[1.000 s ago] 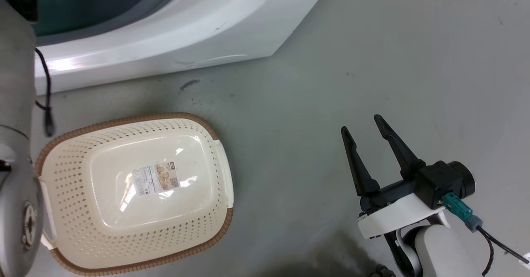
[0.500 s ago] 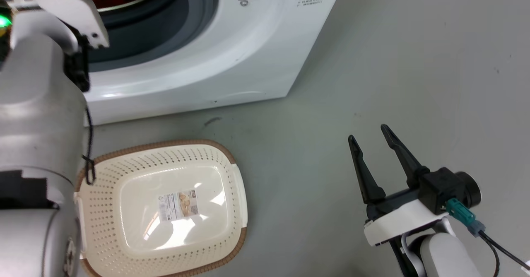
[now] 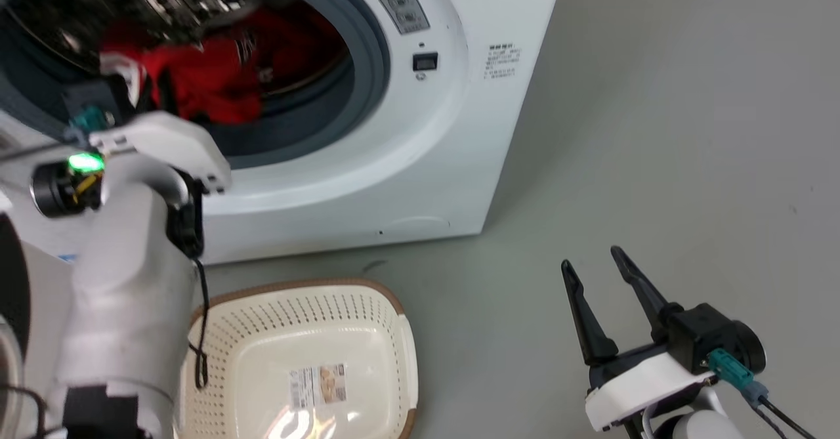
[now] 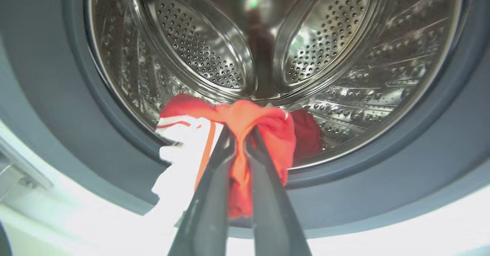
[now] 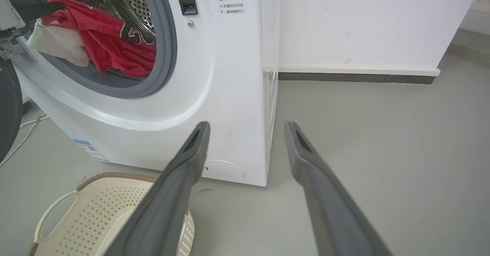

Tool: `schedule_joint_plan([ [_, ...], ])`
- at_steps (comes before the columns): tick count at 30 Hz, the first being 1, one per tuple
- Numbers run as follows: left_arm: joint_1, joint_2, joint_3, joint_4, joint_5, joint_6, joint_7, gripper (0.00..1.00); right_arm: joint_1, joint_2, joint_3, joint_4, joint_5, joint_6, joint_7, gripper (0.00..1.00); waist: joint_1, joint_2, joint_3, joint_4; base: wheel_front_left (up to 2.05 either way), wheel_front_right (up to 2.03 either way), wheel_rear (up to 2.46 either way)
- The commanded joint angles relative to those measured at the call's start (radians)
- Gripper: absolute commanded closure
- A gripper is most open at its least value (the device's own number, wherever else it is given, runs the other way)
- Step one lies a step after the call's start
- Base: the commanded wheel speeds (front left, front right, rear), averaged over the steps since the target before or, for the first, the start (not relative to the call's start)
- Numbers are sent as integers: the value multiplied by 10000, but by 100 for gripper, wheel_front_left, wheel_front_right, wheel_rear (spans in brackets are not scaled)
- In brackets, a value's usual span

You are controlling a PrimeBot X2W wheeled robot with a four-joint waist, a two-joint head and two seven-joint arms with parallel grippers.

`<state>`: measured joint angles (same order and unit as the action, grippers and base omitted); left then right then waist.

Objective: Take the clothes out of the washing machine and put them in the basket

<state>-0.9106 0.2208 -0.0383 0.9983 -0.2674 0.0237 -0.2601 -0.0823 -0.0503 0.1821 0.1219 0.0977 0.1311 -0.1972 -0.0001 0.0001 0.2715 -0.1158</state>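
Clothes (image 3: 216, 78) at machine (image 3: 420, 163) porthole, upper left of head view, red fold clenched between left gripper (image 4: 240, 131) fingers. Right gripper (image 3: 591, 258) lower right, fingers spread over floor (image 3: 656, 130). Basket (image 3: 401, 334) bottom centre, below machine.

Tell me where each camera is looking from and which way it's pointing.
Head view: from the head, down at the washing machine and basket; left forearm, right gripper show.
Left wrist view: at the porthole, into the drum; left gripper shut on the clothes.
Right wrist view: low, facing the machine's front; open fingers show.
Head and right wrist views share the basket.
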Motion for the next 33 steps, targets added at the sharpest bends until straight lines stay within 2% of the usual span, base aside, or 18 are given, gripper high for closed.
schedule_joint_plan([
  [1, 477, -40, 24, -320, 118, -127, -74, 100, 195, 0, -21, -39, 76, -6, 20, 0, 1, -1, -635, 243, 0, 0, 0],
  [11, 2623, -512, 542, -2429, 494, -441, -64, 100, 822, 1, -49, -209, 170, -5, 285, 0, 1, -1, -1731, 475, 0, 0, 0],
  [20, 4551, -1250, 985, -4958, 855, -684, -54, 100, 1396, 1, -205, -484, 212, -6, 462, 0, 1, -1, -2431, 721, 0, 0, 0],
  [27, 5903, -1617, 532, -6670, 1053, -732, -54, 100, 1706, 1, -493, -624, 209, -5, 536, 0, 1, -1, -2639, 1262, 0, 0, 0],
  [33, 7092, -1687, -72, -7474, 987, -581, -55, 100, 1851, 1, -513, -794, 150, -6, 624, 0, 1, -1, -2590, 1615, 0, 0, 0],
])
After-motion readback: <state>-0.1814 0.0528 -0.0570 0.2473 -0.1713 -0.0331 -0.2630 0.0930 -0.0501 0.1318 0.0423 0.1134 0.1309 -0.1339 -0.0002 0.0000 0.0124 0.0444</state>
